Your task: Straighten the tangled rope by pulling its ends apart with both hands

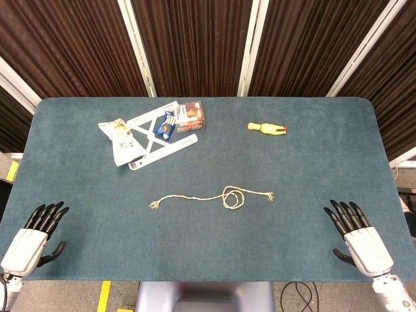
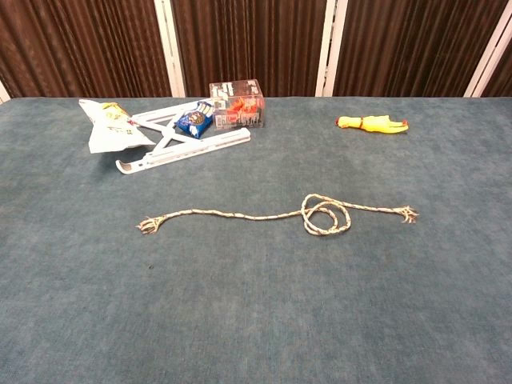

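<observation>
A thin beige rope point(image 1: 201, 197) point(image 2: 240, 215) lies across the middle of the blue table, with a loose loop point(image 1: 234, 197) point(image 2: 326, 216) toward its right side and frayed ends at both tips. My left hand point(image 1: 32, 235) hovers above the near left corner, fingers apart, holding nothing. My right hand point(image 1: 357, 236) hovers above the near right corner, fingers also spread and empty. Both hands are far from the rope ends. The chest view shows neither hand.
At the back left lie a white plastic frame point(image 1: 159, 140) point(image 2: 184, 144), a white bag point(image 1: 120, 138) point(image 2: 108, 128), a blue packet point(image 1: 167, 123) point(image 2: 194, 122) and a clear box point(image 1: 192, 116) point(image 2: 237, 104). A yellow rubber chicken point(image 1: 266, 129) point(image 2: 372, 123) lies at the back right.
</observation>
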`<state>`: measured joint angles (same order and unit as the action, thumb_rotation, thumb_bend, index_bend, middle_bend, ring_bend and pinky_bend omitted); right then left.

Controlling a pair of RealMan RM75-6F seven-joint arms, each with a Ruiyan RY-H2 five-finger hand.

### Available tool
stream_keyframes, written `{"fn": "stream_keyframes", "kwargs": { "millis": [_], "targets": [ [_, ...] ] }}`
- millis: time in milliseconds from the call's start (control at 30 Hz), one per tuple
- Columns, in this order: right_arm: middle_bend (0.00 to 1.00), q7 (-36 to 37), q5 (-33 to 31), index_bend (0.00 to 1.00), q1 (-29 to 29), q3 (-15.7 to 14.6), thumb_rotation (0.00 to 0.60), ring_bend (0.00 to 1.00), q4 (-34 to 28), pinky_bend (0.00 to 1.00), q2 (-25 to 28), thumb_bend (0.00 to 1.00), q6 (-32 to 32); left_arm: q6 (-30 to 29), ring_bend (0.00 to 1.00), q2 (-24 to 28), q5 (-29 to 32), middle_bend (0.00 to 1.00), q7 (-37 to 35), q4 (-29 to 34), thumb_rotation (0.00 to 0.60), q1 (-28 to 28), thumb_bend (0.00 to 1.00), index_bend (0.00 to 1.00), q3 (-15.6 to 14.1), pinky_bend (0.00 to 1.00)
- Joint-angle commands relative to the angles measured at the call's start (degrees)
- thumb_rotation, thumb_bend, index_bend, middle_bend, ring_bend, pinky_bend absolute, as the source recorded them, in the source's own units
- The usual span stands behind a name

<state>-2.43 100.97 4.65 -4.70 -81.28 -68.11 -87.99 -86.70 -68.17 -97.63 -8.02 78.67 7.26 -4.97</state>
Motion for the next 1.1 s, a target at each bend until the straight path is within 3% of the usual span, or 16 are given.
{"fn": "stream_keyframes", "kwargs": {
  "millis": [33,267,500,800,1000,1100],
  "targets": [
    [0.0,0.0,0.1,0.0,0.0,0.0,0.6,0.0,0.0,0.0,0.0,0.13,0.0,0.0,0.0,-0.1,-0.2,0.0,0.2,0.1,0.6,0.0,0.4,0.0,-0.1,0.04],
    [0.0,-0.3,-0.1,0.0,0.4,0.2,0.6,0.0,0.0,0.0,-0.7,0.13,0.7,2.6,0.0,-3.0,-3.1,0.0,-2.1,0.4,0.6,2.5,0.39,0.0,-0.9,0.04],
    [0.0,-2.4,-1.6,0.0,1.5,0.8,0.6,0.0,0.7,0.0,-2.1,0.13,3.6,11.4,0.0,-10.7,-3.4,0.0,-3.7,-1.4,0.6,10.4,0.4,0.01,2.0,0.05],
    [0.0,-2.9,-3.2,0.0,1.7,1.6,0.6,0.0,0.9,0.0,-2.6,0.13,4.2,18.1,0.0,-23.3,6.5,0.0,1.0,-8.2,0.6,15.5,0.39,0.26,9.5,0.05],
    [0.0,-4.8,-3.9,0.0,3.5,2.6,0.6,0.0,-0.1,0.0,-3.1,0.13,6.6,18.8,0.0,-29.1,9.9,0.04,4.3,-12.3,0.6,16.7,0.39,0.36,11.2,0.06],
    [0.0,-6.5,-4.7,0.0,5.7,3.5,0.6,0.0,-2.0,0.0,-3.1,0.13,9.9,20.4,0.0,-30.9,11.8,0.06,5.6,-13.4,0.6,17.7,0.38,0.37,12.0,0.07]
  ]
}}
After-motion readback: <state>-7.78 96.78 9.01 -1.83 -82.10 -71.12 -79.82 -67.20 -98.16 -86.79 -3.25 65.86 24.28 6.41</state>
